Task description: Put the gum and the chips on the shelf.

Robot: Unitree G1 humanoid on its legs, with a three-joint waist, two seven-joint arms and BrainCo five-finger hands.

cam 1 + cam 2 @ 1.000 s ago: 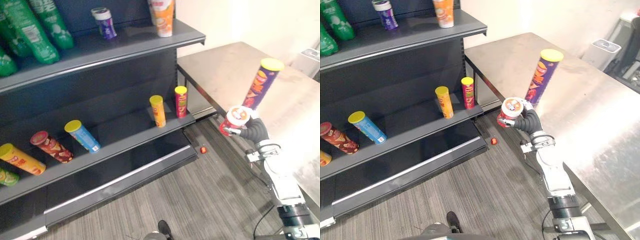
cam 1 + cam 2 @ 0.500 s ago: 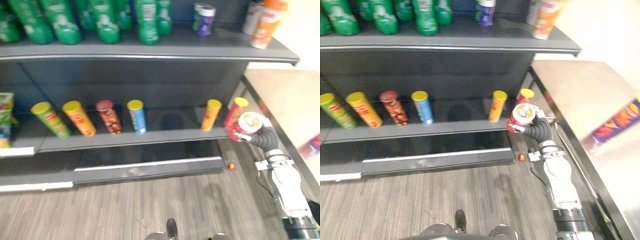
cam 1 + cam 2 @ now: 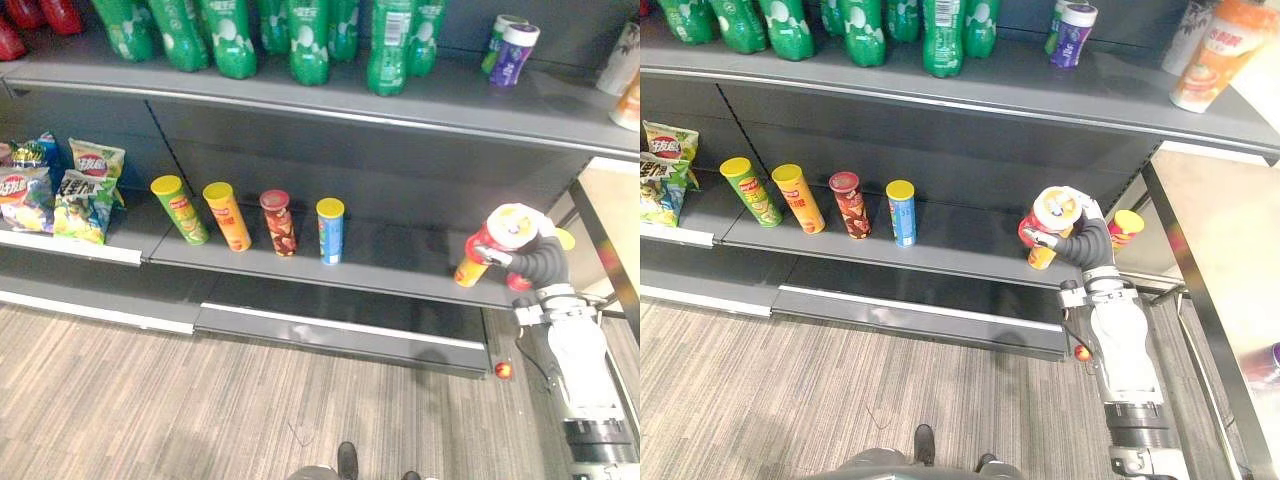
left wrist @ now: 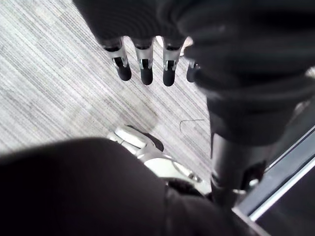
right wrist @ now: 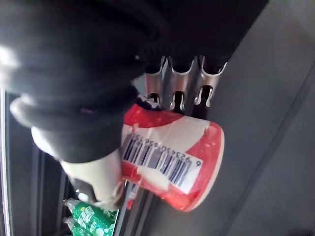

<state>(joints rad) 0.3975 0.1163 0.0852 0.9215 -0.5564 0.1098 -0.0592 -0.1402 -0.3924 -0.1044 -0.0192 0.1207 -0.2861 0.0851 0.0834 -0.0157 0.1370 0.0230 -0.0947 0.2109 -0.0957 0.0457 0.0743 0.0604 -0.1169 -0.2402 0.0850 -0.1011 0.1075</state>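
Fingers (image 5: 179,86) of the right hand (image 3: 538,262) wrap a red gum tub (image 3: 500,236) at the frame's right, before the lower shelf (image 3: 390,256) beside an orange can (image 3: 468,272), while the left hand (image 4: 142,71) hangs straight-fingered over the floor (image 3: 150,400).

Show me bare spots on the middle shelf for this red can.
Widest bare patch: the middle shelf between the blue can and the orange can beside the right hand holding the red can. Crowded: cans left of the blue one, then chip bags.
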